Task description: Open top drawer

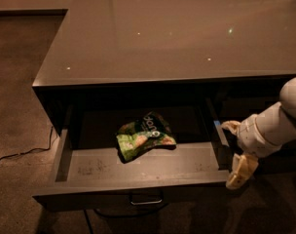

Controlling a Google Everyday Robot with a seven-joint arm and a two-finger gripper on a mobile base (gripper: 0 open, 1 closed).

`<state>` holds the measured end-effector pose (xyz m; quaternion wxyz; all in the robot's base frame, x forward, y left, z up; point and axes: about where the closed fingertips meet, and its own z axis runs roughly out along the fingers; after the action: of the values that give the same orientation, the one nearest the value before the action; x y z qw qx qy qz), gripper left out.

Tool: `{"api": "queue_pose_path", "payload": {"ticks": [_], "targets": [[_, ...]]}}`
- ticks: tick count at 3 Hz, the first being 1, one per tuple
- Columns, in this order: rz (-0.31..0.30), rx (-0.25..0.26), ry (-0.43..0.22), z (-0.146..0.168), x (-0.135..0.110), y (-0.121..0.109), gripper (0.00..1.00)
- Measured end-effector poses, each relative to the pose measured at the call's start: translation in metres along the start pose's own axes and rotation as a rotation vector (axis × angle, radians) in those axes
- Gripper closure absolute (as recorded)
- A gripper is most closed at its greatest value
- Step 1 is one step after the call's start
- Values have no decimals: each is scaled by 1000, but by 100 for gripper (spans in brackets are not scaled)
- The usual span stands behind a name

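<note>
While the top drawer stands pulled out under the tabletop, you see one green snack bag inside it, one hand open, empty, beside the drawer's right front corner.

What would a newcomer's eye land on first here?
The top drawer stands wide open under the dark glossy countertop, and a crumpled green snack bag lies on its scuffed floor. The robot's pale gripper hangs just outside the drawer's front right corner.
</note>
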<state>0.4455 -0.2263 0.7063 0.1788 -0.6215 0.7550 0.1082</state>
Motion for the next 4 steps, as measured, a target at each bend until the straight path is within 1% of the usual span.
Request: {"api": "queue_pose_path", "payload": {"ticks": [1, 2, 3, 4], "targets": [[-55, -14, -153, -13, -14, -16, 0], [-133, -40, -285, -21, -29, -21, 0], [-142, -42, -290, -21, -30, -21, 0], [-142, -26, -284, -19, -29, -19, 0]]}}
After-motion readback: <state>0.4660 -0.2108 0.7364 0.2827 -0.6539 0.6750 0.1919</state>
